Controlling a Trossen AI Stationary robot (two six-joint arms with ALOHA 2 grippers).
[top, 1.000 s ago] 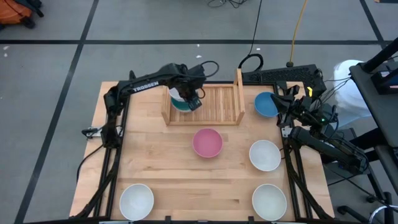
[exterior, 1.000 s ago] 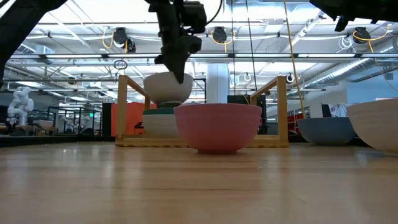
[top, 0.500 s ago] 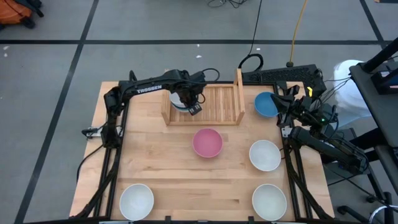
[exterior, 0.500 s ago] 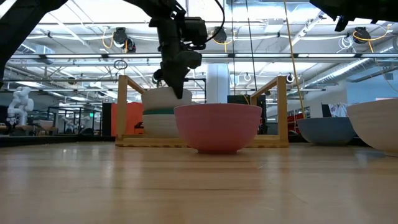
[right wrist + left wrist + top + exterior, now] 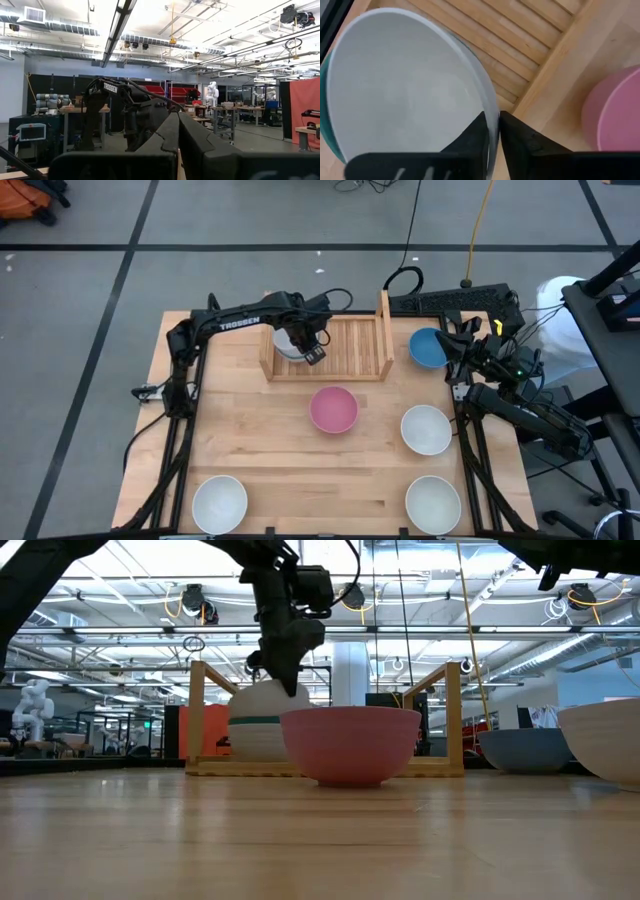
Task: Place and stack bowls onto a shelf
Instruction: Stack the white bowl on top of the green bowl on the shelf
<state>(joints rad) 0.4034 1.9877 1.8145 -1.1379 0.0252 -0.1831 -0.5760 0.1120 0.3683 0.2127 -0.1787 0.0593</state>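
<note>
My left gripper (image 5: 312, 351) is over the left part of the shelf (image 5: 350, 346), opening on a white bowl (image 5: 289, 343). That bowl sits nested on top of a stack (image 5: 256, 728): it rests in a teal bowl, which lies on another white bowl on the slatted base. A pink bowl (image 5: 333, 409) stands near the table's middle, and a blue bowl (image 5: 427, 347) is to the right of the shelf. My right gripper (image 5: 178, 131) is shut and waits at the table's right edge, holding nothing. My left gripper is letting go of the white bowl's rim (image 5: 491, 107) on the side toward the shelf's middle. One finger (image 5: 474, 136) is inside the bowl and the other (image 5: 520, 142) outside. The fingers come from above, pointing down. The bowl sits upright, nested in the teal bowl (image 5: 324, 102).
Two white bowls (image 5: 426, 429) (image 5: 433, 503) stand along the right side of the table and one white bowl (image 5: 219, 503) at the near left corner. The shelf's right half (image 5: 362, 348) holds nothing between its upright side boards.
My left gripper has moved down with the white bowl. The bowl hung above the stack a second ago and now sits nested in the teal bowl, hiding most of it. The gripper has begun to open on the rim.
</note>
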